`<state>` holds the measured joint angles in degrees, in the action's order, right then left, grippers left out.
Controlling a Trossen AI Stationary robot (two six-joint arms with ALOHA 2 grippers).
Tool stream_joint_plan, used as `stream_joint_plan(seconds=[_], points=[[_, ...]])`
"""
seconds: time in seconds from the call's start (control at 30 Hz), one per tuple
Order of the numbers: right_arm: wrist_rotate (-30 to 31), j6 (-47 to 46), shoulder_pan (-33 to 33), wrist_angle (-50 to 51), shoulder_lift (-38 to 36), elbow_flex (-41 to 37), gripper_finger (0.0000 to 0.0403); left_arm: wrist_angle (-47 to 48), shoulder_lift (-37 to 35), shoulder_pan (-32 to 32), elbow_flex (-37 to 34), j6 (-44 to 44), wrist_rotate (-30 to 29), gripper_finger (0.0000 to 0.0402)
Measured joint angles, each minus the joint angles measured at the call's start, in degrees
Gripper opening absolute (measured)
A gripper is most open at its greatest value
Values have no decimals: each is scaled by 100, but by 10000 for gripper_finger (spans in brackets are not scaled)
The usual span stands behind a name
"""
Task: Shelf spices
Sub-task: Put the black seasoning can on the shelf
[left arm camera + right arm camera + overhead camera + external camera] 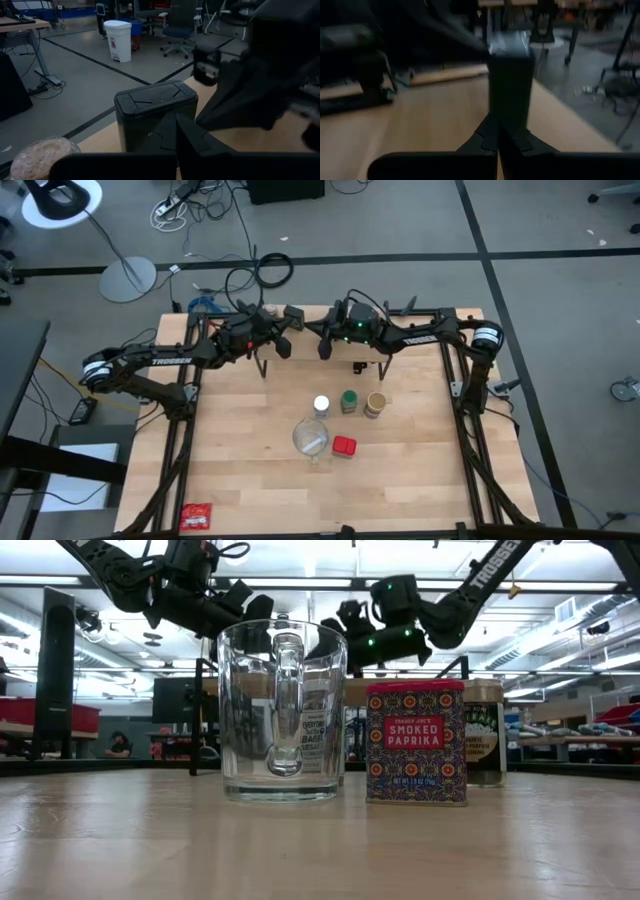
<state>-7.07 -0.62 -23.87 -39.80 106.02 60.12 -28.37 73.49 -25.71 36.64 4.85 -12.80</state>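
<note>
A dark tin (155, 112) stands upright on the shelf (305, 355) at the table's far edge. A tiny brownish jar (42, 157) stands beside it. My left gripper (176, 142) is shut, level, with its tips at the tin's lower part. My right gripper (498, 142) comes from the other side. It is also shut and level, its tips at the same tin (510, 82). On the table stand a white-lidded jar (321, 406), a green-lidded jar (349, 401), a tan-lidded jar (375, 404) and a red tin (344, 447). My left gripper has its shut fingertips (182, 132) level at the dark tin's lower side (150, 135), coming from the table's left. I cannot tell whether they touch it. My right gripper has its shut fingertips (490, 132) level at the tin's base (509, 117), coming from the table's right. Touch cannot be told here either.
A clear glass mug (310, 438) stands beside the red tin in the table's middle. A flat red packet (197, 516) lies near the front left corner. The shelf's thin black legs (262, 368) stand on the tabletop under both arms.
</note>
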Motion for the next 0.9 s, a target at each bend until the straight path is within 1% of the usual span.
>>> stream_joint_plan(seconds=[0.2, 0.47, 0.6, 0.9], points=[[91, 6, -66, 37, -20, 24, 0, -1, 0, 0, 0, 7, 0, 1], [109, 69, -156, 120, -20, 256, 0, -4, 0, 0, 0, 56, 0, 1], [106, 142, -163, 423, -20, 401, 0, -6, 0, 0, 0, 104, 0, 1], [104, 181, -176, 453, -20, 417, 0, -4, 0, 0, 0, 117, 1, 1]])
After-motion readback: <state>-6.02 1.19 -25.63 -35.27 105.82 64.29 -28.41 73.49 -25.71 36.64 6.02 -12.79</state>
